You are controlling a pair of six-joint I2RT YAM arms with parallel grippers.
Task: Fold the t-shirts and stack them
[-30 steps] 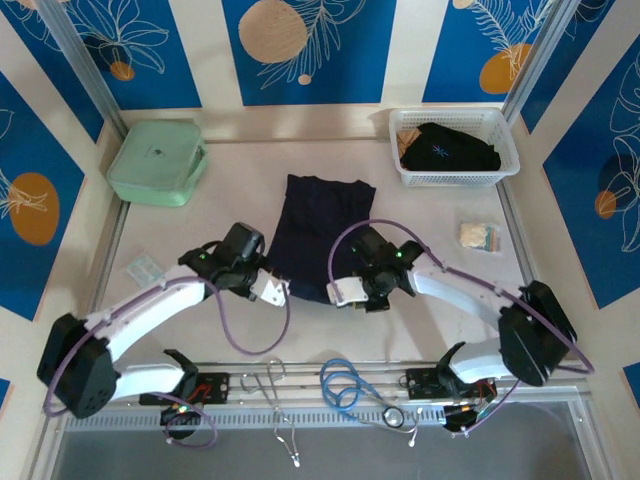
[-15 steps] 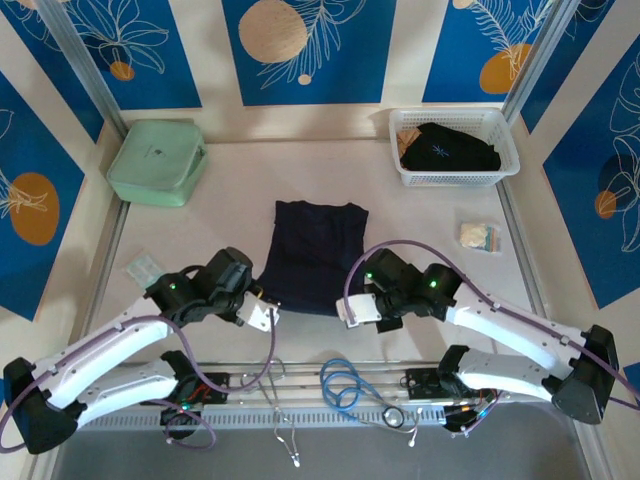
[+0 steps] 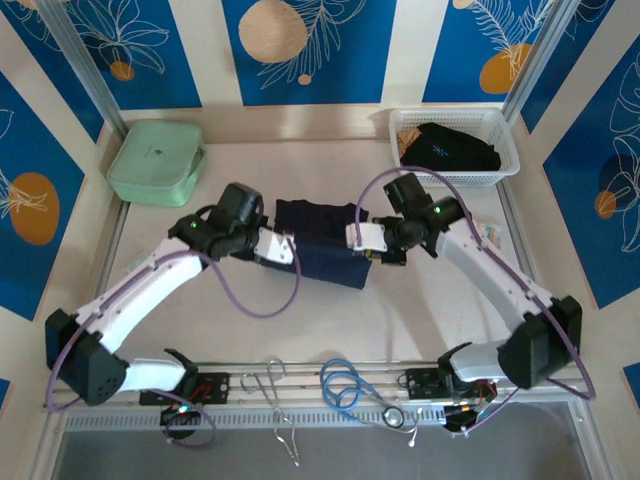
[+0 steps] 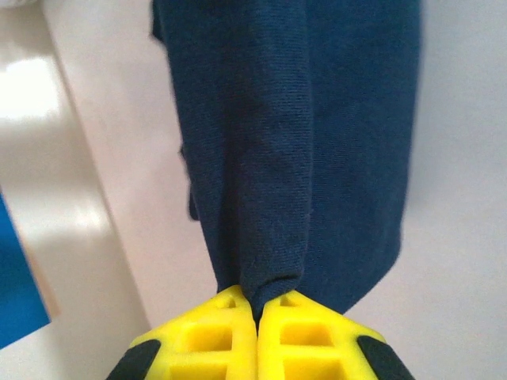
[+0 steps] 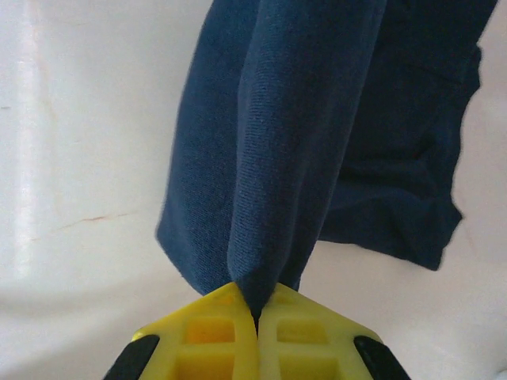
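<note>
Mint-green zip case (image 3: 157,162) sits far left, at the rear. Mid-table, left gripper (image 3: 277,248) is pinched tight on the near-left edge of the navy t-shirt (image 3: 325,250), fabric lifted and bunched. Opposite, right gripper (image 3: 362,238) is clamped on its right edge. Rear right, white basket (image 3: 455,180) holds a second dark t-shirt (image 3: 445,148).

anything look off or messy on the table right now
Nothing is spilled or damaged. The navy t-shirt mid-table looks a bit askew: its near edge slants lower toward the right, with the left gripper and right gripper each pinching a fold of it.
</note>
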